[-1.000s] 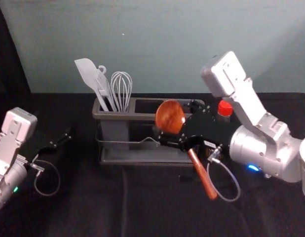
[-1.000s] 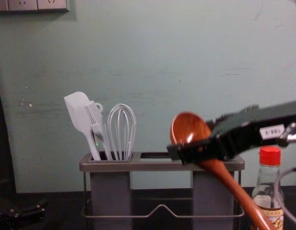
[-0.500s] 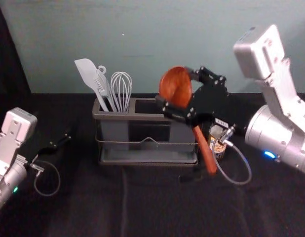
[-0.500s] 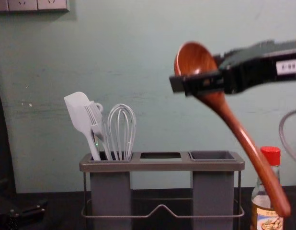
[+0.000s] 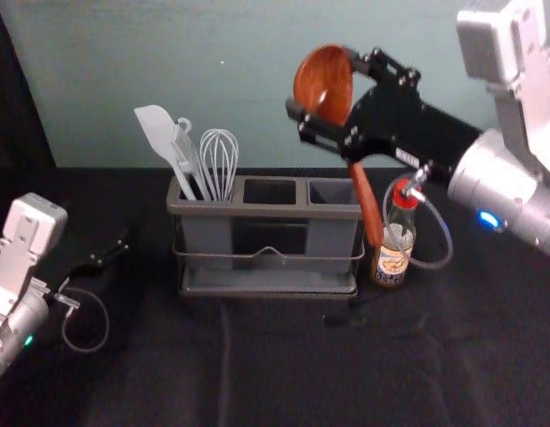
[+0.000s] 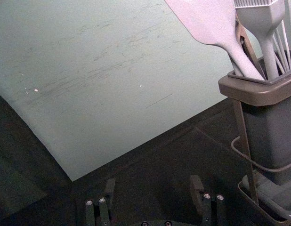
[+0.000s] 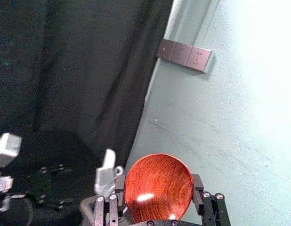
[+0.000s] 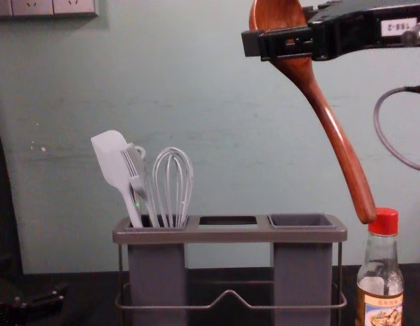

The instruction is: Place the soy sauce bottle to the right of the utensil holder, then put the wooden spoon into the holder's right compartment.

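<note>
Seen from the front, clock centred on the utensil holder: right pincer was up at 1 o'clock, clenched on the wooden spoon, bowl up, handle slanting toward 5. Soy sauce bottle stood upright at 3 o'clock, near the holder. Left pincer idled at 9, released.
</note>
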Controlling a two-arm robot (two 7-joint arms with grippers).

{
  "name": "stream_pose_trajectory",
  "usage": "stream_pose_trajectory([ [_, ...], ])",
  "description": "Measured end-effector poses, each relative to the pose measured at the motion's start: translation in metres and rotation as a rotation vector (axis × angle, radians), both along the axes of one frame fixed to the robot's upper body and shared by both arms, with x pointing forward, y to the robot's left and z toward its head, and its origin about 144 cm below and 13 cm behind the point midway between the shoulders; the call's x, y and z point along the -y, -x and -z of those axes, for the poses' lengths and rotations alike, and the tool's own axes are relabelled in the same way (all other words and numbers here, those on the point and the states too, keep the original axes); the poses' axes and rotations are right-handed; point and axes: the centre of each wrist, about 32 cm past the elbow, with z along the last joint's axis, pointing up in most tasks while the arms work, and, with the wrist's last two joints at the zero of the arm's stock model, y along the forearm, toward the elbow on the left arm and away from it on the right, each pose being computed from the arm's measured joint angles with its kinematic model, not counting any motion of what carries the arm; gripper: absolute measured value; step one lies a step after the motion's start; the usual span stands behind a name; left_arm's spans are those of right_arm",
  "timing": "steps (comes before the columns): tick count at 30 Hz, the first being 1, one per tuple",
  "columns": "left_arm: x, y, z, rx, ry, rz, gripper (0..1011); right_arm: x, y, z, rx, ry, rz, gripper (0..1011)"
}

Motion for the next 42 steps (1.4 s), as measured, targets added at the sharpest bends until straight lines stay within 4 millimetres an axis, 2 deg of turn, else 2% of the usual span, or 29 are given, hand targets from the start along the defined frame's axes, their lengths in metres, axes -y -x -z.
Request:
stream_pose_trajectory([
  [13,0.0,0.0,0.0,0.0,0.0,0.0,1011,0.0,-0.06,0.01,0.005,-0.022,0.035,836],
  [22,0.0,0.0,0.0,0.0,0.0,0.0,1011,-0.011,-0.086,0.011,-0.009,-0.006,0.038,836],
  [30,0.0,0.0,0.0,0.0,0.0,0.0,1012,-0.018,-0.1,0.015,-0.03,-0.011,0.043,836],
  [42,0.0,0.0,0.0,0.0,0.0,0.0,1011,-0.024,-0.11,0.02,-0.05,0.004,0.039,836],
])
